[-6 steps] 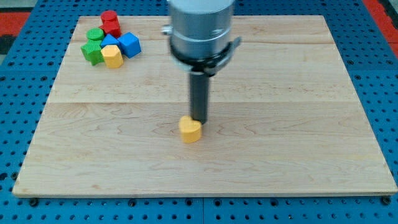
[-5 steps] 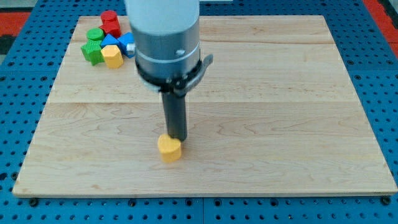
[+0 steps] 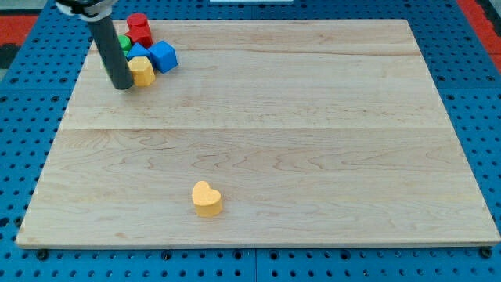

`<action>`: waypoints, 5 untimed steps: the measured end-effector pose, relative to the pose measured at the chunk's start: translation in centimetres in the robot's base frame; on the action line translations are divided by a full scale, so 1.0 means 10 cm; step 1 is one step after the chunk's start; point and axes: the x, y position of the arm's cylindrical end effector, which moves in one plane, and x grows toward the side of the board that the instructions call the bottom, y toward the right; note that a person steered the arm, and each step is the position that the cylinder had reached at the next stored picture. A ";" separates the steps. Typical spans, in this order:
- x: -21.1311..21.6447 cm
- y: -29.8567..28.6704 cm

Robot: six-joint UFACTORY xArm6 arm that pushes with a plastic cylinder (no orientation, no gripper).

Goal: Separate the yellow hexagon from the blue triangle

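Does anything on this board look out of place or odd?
One thing: a yellow heart-shaped block sits alone near the view's bottom, far from the cluster at top left, where my tip rests against the yellow hexagon beside the blue triangle. Nothing looks damaged.

My tip (image 3: 121, 86) now beside yellow hexagon (image 3: 142, 71), away from yellow heart (image 3: 207, 199).

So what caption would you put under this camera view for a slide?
My tip sits left of the yellow hexagon in the corner cluster, while a yellow heart lies alone near the bottom.
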 end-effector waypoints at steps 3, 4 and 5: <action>-0.25 0.51; 0.36 1.03; 0.08 0.82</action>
